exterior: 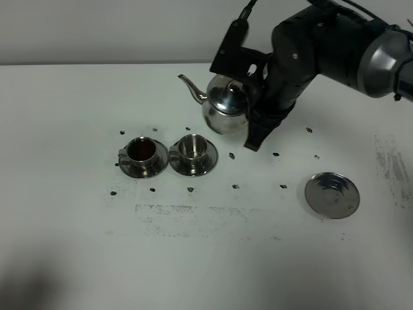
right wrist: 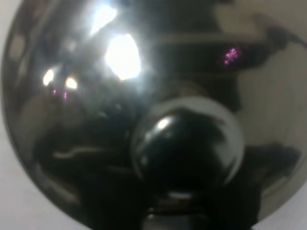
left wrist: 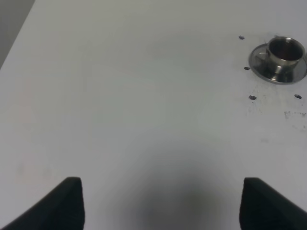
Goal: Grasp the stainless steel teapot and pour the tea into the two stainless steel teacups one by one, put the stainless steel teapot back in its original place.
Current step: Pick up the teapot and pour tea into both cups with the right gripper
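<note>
Steel teapot [exterior: 226, 103], slick and liquid-heavy, hangs clamped in my right hand [exterior: 253, 121] at the handle side, best hold there; left hand [left wrist: 160, 203] wide open, empty.

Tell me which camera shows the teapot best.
The exterior high view: the stainless steel teapot shows spout, lid and body together. The right wrist view shows only its domed top, close and blurred; the left wrist view misses it.
</note>
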`<control>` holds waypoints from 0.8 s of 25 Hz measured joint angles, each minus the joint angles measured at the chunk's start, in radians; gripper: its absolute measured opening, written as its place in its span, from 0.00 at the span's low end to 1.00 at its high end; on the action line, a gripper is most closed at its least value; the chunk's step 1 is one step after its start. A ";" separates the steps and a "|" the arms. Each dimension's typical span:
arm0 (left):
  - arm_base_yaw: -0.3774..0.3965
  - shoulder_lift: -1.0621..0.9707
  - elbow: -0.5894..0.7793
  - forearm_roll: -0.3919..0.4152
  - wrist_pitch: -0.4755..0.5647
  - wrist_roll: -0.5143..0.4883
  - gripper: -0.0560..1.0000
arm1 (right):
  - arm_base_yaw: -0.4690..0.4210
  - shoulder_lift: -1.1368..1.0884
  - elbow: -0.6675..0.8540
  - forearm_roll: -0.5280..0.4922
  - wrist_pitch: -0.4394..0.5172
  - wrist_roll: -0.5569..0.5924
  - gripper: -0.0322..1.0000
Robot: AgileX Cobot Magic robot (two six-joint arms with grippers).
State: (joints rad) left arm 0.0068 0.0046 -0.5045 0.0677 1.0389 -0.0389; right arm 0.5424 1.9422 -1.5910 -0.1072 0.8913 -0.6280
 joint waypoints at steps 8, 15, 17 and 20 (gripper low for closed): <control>0.000 0.000 0.000 0.000 0.000 0.000 0.67 | -0.102 0.082 -0.131 0.010 -0.056 -0.662 0.22; 0.000 0.000 0.000 0.000 0.000 0.000 0.67 | -0.103 0.220 -0.337 0.019 0.016 -0.876 0.22; 0.000 0.000 0.000 0.000 0.000 0.000 0.67 | -0.103 0.252 -0.366 0.010 0.038 -0.925 0.22; 0.000 0.000 0.000 0.000 0.000 0.000 0.67 | -0.099 0.283 -0.372 -0.028 0.048 -0.993 0.22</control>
State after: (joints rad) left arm 0.0068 0.0046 -0.5045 0.0677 1.0389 -0.0389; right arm 0.4429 2.2254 -1.9634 -0.1356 0.9390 -1.6214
